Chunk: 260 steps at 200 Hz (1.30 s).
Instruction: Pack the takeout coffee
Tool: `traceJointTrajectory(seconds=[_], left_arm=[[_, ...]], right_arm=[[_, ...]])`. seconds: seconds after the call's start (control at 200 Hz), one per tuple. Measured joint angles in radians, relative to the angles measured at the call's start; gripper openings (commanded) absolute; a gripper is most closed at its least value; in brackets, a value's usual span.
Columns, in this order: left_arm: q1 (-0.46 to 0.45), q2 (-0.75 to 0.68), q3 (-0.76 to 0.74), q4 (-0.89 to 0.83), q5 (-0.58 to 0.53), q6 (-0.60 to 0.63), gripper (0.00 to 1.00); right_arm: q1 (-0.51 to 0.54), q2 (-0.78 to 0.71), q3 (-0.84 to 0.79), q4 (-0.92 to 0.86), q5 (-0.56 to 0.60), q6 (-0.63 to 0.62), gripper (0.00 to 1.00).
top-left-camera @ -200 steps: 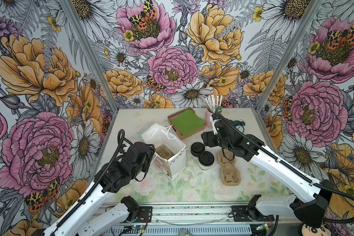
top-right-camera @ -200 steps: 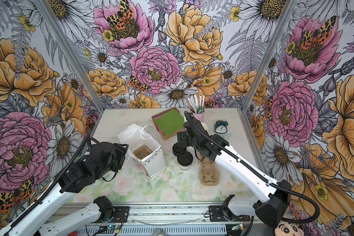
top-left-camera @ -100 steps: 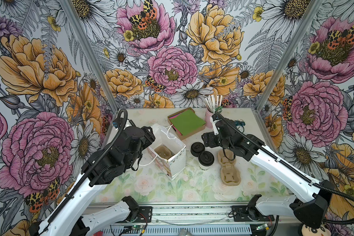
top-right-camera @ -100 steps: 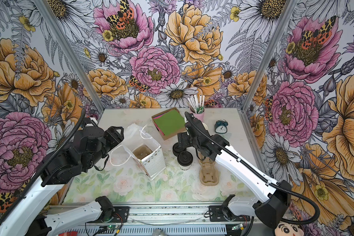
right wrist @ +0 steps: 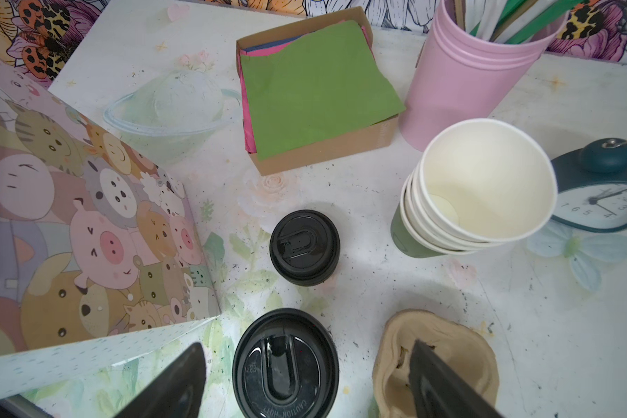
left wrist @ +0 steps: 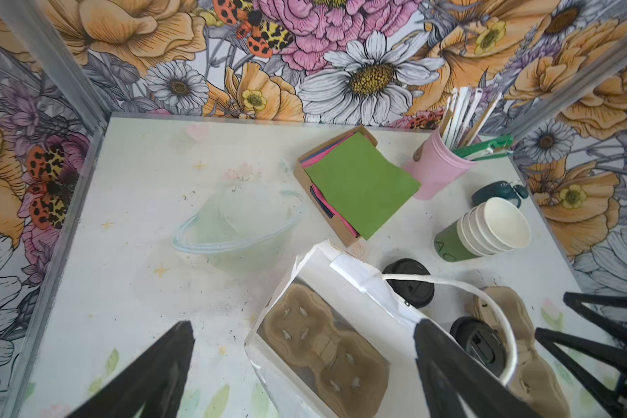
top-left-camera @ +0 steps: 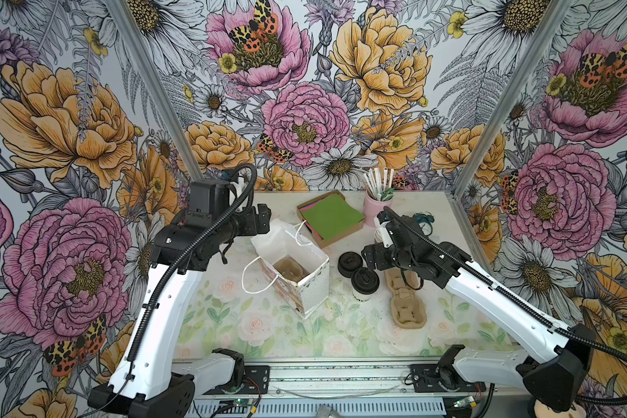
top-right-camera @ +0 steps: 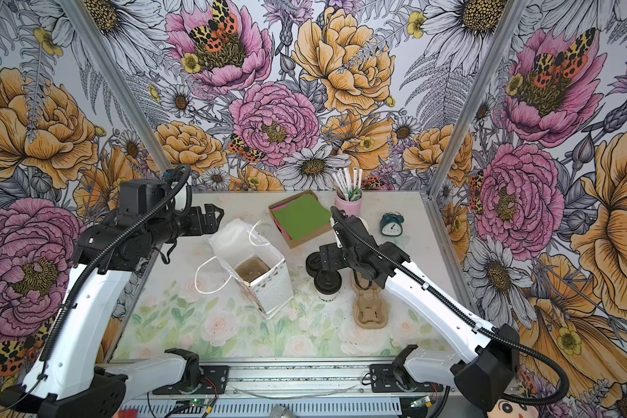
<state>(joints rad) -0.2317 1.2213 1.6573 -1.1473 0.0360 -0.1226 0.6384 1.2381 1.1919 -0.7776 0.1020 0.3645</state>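
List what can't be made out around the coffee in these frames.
- Takeout coffee: capped, so fill level unknown; the right wrist view's lower edge crops it.
- Spare lids: count, layers indistinct in every view.
- Table cup carrier: far end covered by the right arm in both top views.

Floral table [top-left-camera: 268, 325], gift bag [top-left-camera: 312, 289], takeout coffee [top-left-camera: 365, 280], spare lids [top-left-camera: 349, 264], carrier [top-left-camera: 408, 311], napkin box [top-left-camera: 332, 217]
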Motion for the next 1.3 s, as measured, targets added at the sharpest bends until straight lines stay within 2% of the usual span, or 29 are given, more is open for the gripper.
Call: traceJointTrajectory(seconds=[0.13, 0.34, 0.48, 0.76, 0.915, 1.081, 1.301], left_arm=[[0.024, 0.099, 0.002, -0.066, 0.067, 0.097, 0.83], [0.027, 0.187, 0.002, -0.124, 0.080, 0.188, 0.76], [0.033, 0.235, 0.020, -0.140, 0.078, 0.223, 0.64], [0.080, 0.301, 0.051, -0.143, 0.087, 0.251, 0.42], [0.085, 0.319, 0.052, -0.143, 0.098, 0.265, 0.36], [0.085, 0.333, 0.052, -0.145, 0.108, 0.275, 0.13], [0.085, 0.341, 0.053, -0.147, 0.120, 0.252, 0.00]], right_arm=[[-0.018, 0.006, -0.001, -0.003, -0.024, -0.015, 0.89], [-0.045, 0.051, -0.012, -0.025, -0.055, -0.034, 0.89], [-0.049, 0.071, -0.013, -0.032, -0.063, -0.034, 0.89], [-0.049, 0.101, -0.013, -0.034, -0.084, -0.034, 0.89], [-0.049, 0.105, -0.013, -0.035, -0.093, -0.037, 0.89], [-0.050, 0.114, -0.013, -0.034, -0.096, -0.045, 0.89], [-0.051, 0.133, -0.013, -0.051, -0.096, -0.050, 0.91]])
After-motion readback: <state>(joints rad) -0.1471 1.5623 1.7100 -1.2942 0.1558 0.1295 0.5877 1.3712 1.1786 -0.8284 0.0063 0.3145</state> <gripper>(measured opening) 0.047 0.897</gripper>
